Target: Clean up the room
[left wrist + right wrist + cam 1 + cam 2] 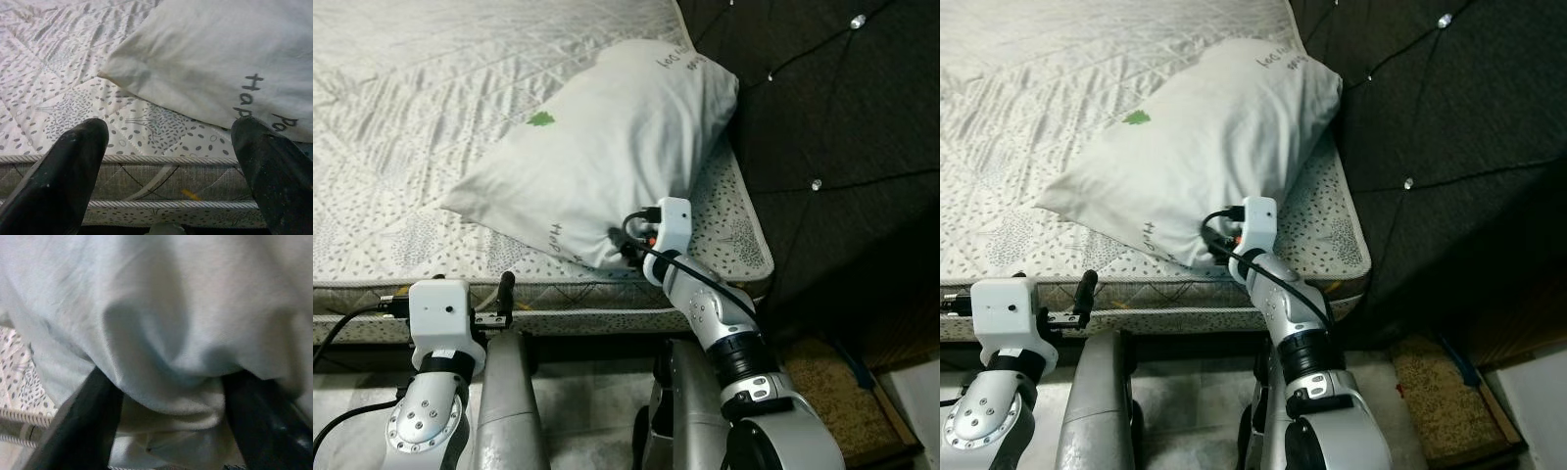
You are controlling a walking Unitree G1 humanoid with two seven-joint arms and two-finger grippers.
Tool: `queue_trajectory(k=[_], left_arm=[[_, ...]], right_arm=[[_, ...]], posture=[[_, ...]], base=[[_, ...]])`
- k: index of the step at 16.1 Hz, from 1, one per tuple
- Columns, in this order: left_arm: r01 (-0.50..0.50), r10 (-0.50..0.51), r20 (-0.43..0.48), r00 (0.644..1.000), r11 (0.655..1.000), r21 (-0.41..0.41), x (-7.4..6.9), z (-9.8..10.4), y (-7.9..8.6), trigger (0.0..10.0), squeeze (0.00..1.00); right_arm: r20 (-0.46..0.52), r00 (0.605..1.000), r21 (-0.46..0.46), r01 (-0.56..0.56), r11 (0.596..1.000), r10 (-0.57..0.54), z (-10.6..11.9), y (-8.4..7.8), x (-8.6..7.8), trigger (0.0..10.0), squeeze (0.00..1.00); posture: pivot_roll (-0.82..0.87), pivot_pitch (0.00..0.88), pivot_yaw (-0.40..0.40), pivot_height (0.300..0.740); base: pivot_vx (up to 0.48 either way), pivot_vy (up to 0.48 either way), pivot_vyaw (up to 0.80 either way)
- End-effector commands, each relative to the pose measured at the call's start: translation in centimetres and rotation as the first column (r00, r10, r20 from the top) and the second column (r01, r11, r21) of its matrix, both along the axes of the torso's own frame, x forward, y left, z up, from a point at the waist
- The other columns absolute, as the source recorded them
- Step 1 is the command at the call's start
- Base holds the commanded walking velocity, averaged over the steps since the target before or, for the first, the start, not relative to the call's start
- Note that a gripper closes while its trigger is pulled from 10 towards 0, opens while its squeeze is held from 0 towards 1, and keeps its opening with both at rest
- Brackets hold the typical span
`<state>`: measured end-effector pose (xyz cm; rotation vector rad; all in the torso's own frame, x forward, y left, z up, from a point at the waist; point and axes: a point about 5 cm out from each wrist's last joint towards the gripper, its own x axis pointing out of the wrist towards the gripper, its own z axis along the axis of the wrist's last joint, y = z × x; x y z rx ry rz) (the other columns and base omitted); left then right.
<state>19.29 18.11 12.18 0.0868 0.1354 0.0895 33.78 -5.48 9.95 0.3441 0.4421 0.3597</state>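
Left eye view: a mattress (431,108) with a grey leaf-patterned quilted cover filled the frame from 9 to 12 o'clock, its piped edge running across the lower third. A dark tufted headboard (832,117) with shiny studs stood at 2 o'clock. A brown mat (842,392) lay on the floor at 5 o'clock. The white pillow (597,147) lay on the mattress near the headboard, long axis running from 8 o'clock up to 1 o'clock, one corner toward the headboard. A small green tree print marked its face; the lettering on it was too small to read. The right gripper (625,245) was at the pillow's near lower corner, fingers buried in the fabric. The left gripper (505,299) was held at 7 o'clock, short of the mattress edge.

Left wrist view: both black fingers (63,176) stood wide apart, holding nothing, with the mattress edge and the pillow's corner beyond them. Printed letters were cut off by one finger.

Right wrist view: the two fingers (83,431) flanked a bunched fold of pillow fabric, still open around it; their tips were hidden under the cloth.
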Motion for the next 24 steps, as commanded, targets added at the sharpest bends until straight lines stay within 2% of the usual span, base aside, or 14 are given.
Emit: queue_trajectory(k=[1,5,9,10,11,16,17,18,19,20,22,23,24], left_arm=[[-0.003,0.003,-0.003,1.0,1.0,-0.002,0.1,-0.2,0.0,10.0,0.0],[0.002,-0.002,0.009,1.0,1.0,-0.005,0.7,-0.3,-0.3,10.0,0.0],[0.028,-0.028,0.009,1.0,1.0,-0.001,1.3,-0.4,-0.2,10.0,0.0],[0.034,-0.034,0.016,0.999,0.999,0.003,1.8,-0.4,-0.2,10.0,0.0],[0.034,-0.034,0.025,0.999,0.999,0.003,2.1,-0.2,-0.2,10.0,0.0],[0.028,-0.027,0.04,0.999,1.0,-0.01,2.8,-0.5,-0.5,10.0,0.0],[0.026,-0.025,0.042,0.999,1.0,-0.014,3.0,-0.5,-0.6,10.0,0.0],[0.022,-0.021,0.045,0.999,1.0,-0.02,3.2,-0.6,-0.6,10.0,0.0],[0.015,-0.014,0.044,0.999,1.0,-0.023,3.3,-0.6,-0.6,10.0,0.0],[-0.005,0.006,0.04,0.999,1.0,-0.017,3.6,-0.7,-0.4,10.0,0.0],[-0.004,0.004,0.044,0.999,1.0,-0.012,3.7,-0.7,-0.4,10.0,0.0],[-0.005,0.005,0.046,0.999,1.0,-0.013,3.7,-0.8,-0.4,10.0,0.0],[-0.005,0.005,0.046,0.999,1.0,-0.014,3.7,-0.8,-0.4,10.0,0.0]], right_arm=[[-0.015,0.996,0.02,0.085,0.996,-0.085,0.6,-0.7,0.8,0.0,0.0],[-0.01,0.988,0.052,0.153,0.987,-0.152,1.0,-1.2,1.3,0.0,0.0],[-0.013,0.985,0.073,0.173,0.982,-0.172,1.3,-1.1,1.6,0.0,0.0],[0.029,0.986,0.064,0.16,0.985,-0.162,1.8,-1.2,2.0,0.0,0.0],[0.096,0.982,0.037,0.162,0.986,-0.165,2.8,-1.8,2.8,0.0,0.0],[0.242,0.915,0.017,0.33,0.944,-0.324,7.4,-7.2,6.3,0.0,0.0],[0.297,0.878,0.003,0.393,0.92,-0.376,8.6,-8.8,6.8,0.0,0.0],[0.354,0.813,0.013,0.49,0.872,-0.462,10.3,-11.2,7.3,0.0,0.0],[0.366,0.797,0.018,0.511,0.859,-0.481,10.7,-11.7,7.3,0.0,0.0],[0.47,0.704,0.014,0.597,0.802,-0.532,13.1,-14.6,7.4,0.0,0.0],[0.517,0.668,0.004,0.623,0.782,-0.535,14.0,-15.9,7.3,0.0,0.0],[0.537,0.65,-0.013,0.644,0.765,-0.538,14.0,-17.2,7.0,0.0,0.0],[0.537,0.654,-0.026,0.645,0.764,-0.533,13.6,-17.6,6.8,0.0,0.0]], posture=[[0.13,0.096,-0.108,0.559],[0.13,0.072,-0.105,0.559],[0.11,0.06,-0.085,0.559],[0.1,0.072,-0.072,0.559],[0.1,0.048,-0.069,0.559],[0.09,0.01,-0.075,0.559],[0.09,0.005,-0.075,0.559],[0.08,0.0,-0.073,0.559],[0.08,0.0,-0.071,0.559],[0.08,0.0,-0.071,0.559],[0.08,0.0,-0.07,0.559],[0.07,0.0,-0.073,0.559],[0.07,0.0,-0.076,0.559]], base=[[0.0,0.0,0.0],[0.0,0.0,0.0],[0.0,0.0,0.0],[0.0,0.0,0.0],[0.0,0.0,0.0],[0.0,0.0,0.0],[0.0,0.0,0.0],[0.0,0.0,0.0],[0.0,0.0,0.0],[0.0,0.0,0.0],[0.0,0.0,0.0],[0.0,0.0,0.0],[0.0,0.0,0.0]])
